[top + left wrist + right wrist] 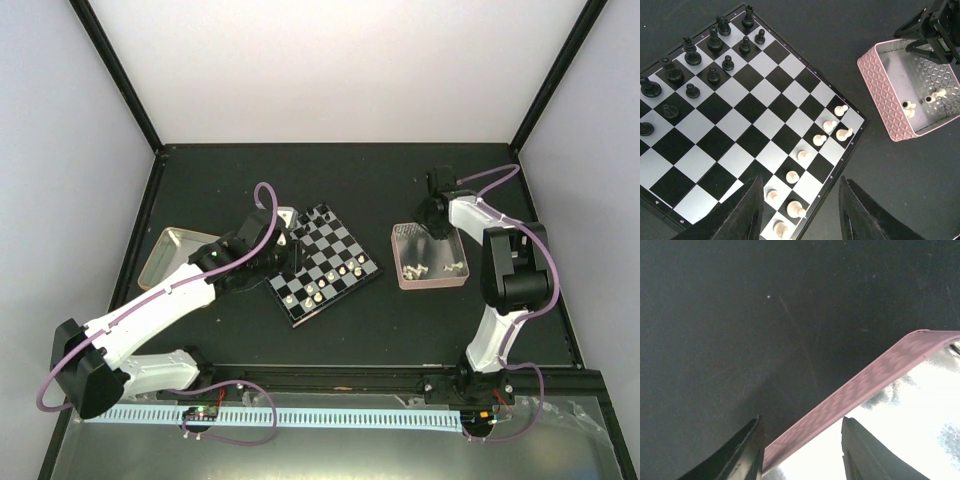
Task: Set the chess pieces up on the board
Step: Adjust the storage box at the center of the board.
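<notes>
Left gripper (801, 180): fingers apart, nothing between them; hangs above the board (740, 125) at its cream-side edge.
Right gripper (801, 418): fingers spread, empty, over the pink tray (880, 95) rim.
Board: black chessmen (715, 42) grouped at one side, cream chessmen (830, 126) along the opposite edge.
Tray: a few loose cream pieces (910, 107) inside.

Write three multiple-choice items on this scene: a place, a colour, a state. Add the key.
1. In the top view, the pink tray stands: A right of the board; B on the board; C left of the board.
2. The pieces nearest the left gripper are: A black; B cream-white; C red.
3. That gripper's fingers are: A shut on a pawn; B shut on the tray; C apart, holding nothing.
Key: 1 A, it lies past the board's right corner; 2 B, pale pieces show beneath it; 3 C, a clear gap shows.
</notes>
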